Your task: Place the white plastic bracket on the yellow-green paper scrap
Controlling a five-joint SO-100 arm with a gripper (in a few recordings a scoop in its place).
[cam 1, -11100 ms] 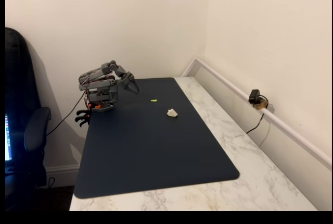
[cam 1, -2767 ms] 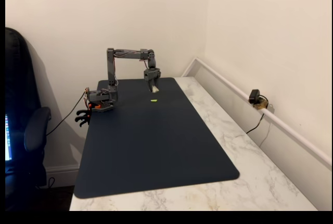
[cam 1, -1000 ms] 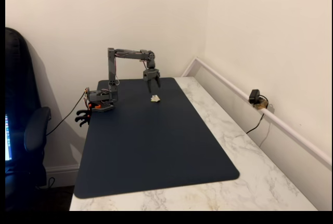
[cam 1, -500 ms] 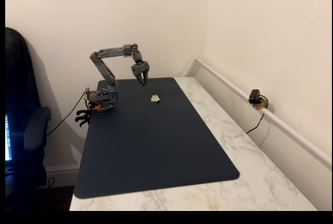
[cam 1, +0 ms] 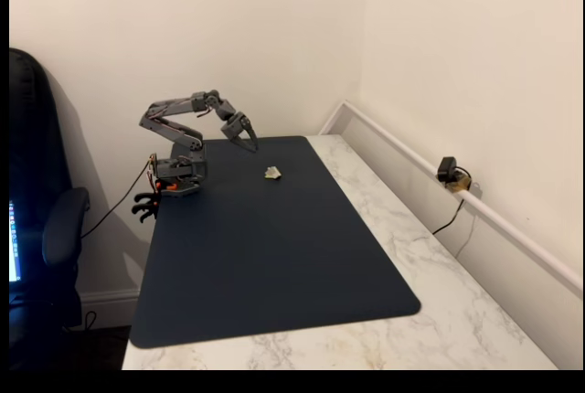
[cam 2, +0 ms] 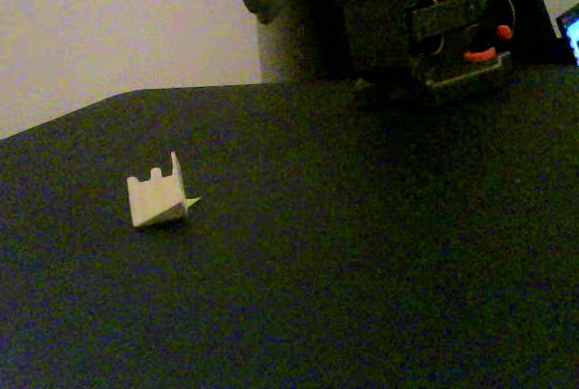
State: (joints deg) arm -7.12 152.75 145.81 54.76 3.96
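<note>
Apparently the placing is done: the white plastic bracket [cam 2: 156,195] sits on the yellow-green paper scrap [cam 2: 191,202], while the gripper [cam 1: 249,144] hangs well apart, jaws parted, holding nothing

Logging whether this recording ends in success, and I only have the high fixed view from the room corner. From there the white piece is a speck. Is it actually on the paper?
Observer: In the low fixed view the white plastic bracket sits on the yellow-green paper scrap; only a corner of paper pokes out beside it.
Operator: Is it upright?
Observer: Yes, resting on its base, notched edge up.
Operator: Anything touching it?
Observer: No, bare dark mat all around it. The gripper is off it, above the mat.
</note>
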